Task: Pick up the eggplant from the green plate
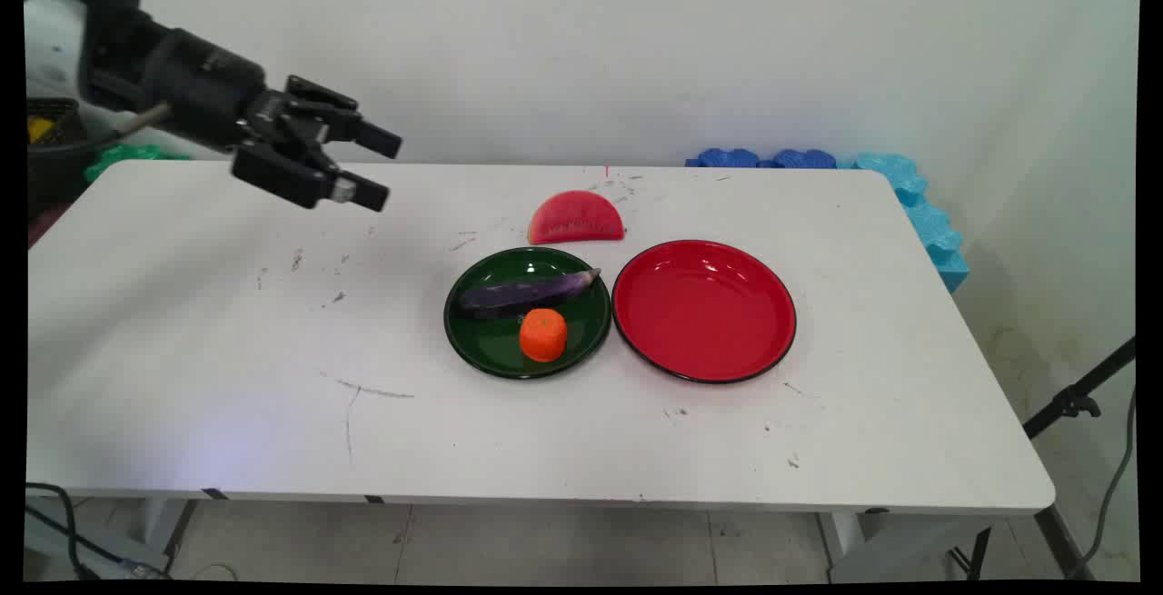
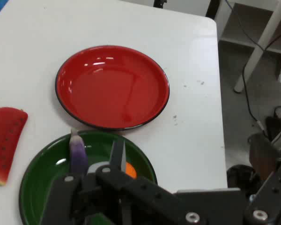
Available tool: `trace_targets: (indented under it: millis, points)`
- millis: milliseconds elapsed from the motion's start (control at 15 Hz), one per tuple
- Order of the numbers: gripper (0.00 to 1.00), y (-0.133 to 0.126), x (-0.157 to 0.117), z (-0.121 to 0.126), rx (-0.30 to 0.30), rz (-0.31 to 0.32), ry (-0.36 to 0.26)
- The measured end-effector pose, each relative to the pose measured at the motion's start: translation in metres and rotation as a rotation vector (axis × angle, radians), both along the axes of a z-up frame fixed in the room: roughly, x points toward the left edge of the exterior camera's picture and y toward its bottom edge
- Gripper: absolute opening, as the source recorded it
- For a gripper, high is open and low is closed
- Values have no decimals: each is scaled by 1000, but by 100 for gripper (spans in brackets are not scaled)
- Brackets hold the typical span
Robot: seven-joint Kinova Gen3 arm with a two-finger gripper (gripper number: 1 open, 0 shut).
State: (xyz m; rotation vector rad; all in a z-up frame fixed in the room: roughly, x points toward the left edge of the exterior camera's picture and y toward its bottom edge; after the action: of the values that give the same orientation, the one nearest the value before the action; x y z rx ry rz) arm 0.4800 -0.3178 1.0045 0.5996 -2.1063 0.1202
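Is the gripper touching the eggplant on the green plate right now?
Apart. In the main view the gripper hangs above the table's far left, with bare tabletop between it and the eggplant lying in the green plate.

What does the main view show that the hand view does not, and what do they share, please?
Only the main view shows the whole white table, the blue foam pieces at its far right corner, and the gripper raised above the table's left part, holding nothing. Only the hand view shows a white shelf and cables on the floor. Both show the green plate holding the eggplant and the orange piece, the empty red plate, and the watermelon slice.
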Motion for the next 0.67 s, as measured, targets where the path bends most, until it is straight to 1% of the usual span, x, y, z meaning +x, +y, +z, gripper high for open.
trace_targets:
  millis: [133,333,533,667]
  points:
    - [100,-10,-16,-4,0,7,-22]
    - [100,-35,-44,-15,12,32,-95]
    - [100,-66,-70,-31,45,78,-207]
    - [100,-81,-81,-44,71,100,-275]
